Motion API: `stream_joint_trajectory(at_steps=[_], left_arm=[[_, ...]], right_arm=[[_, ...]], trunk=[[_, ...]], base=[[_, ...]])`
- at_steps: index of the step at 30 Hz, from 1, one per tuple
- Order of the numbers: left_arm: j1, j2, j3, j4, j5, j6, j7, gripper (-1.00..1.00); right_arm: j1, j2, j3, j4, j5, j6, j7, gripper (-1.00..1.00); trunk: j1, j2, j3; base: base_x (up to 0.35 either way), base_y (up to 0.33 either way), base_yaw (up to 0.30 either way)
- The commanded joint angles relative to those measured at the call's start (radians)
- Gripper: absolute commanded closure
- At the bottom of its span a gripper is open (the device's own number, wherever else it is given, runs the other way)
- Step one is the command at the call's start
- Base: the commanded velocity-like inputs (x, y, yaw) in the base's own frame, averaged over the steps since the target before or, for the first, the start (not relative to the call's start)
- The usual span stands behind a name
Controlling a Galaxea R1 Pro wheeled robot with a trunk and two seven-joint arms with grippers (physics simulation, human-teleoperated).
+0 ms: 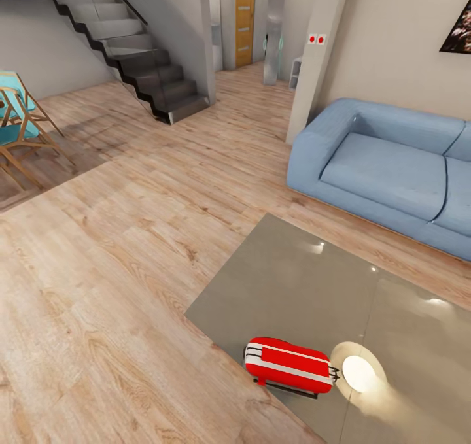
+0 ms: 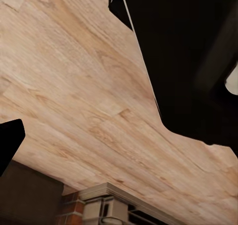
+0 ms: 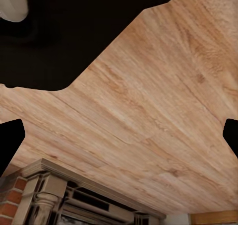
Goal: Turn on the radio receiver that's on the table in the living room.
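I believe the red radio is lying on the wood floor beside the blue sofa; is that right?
Not quite: the head view shows the radio lying on the glossy grey table, near its corner, not on the floor. The blue sofa stands beyond the table.

1. Blue upholstered sectional sofa (image 1: pixel 392 169) against the beige wall.
2. Dark grey staircase (image 1: pixel 134 58) (far left corner).
3. Wooden-framed turquoise chair (image 1: pixel 16 127).
4. Orange wooden door (image 1: pixel 245 19).
5. Brick-and-stone fireplace (image 3: pixel 54 197).

Light plank floor (image 1: pixel 118 248) all around; blue sofa (image 1: pixel 392 169) at two o'clock, dark staircase (image 1: pixel 131 58) at eleven, wooden chair (image 1: pixel 16 127) at nine.
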Motion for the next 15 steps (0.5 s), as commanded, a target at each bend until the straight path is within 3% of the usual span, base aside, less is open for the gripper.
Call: stream_joint_trajectory(at_steps=[1,11,15], left_arm=[[0.0,0.0,0.001,0.0,0.0,0.0,0.0,-1.0],[0.0,-0.003,-0.005,-0.022,-0.01,0.004,-0.002,-1.0],[0.0,0.006,-0.005,-0.198,-0.004,0.025,-0.009,-1.0]], right_arm=[[0.0,0.001,0.0,0.0,0.0,0.0,0.0,-1.0],[0.0,-0.002,0.008,-0.009,0.019,0.0,0.002,-1.0],[-0.006,-0.012,0.028,-0.231,0.018,0.04,0.001,-1.0]], trunk=[[0.0,0.0,0.0],[0.0,0.0,0.0],[0.0,0.0,0.0]], base=[[0.0,0.0,0.0],[0.0,0.0,0.0],[0.0,0.0,0.0]])
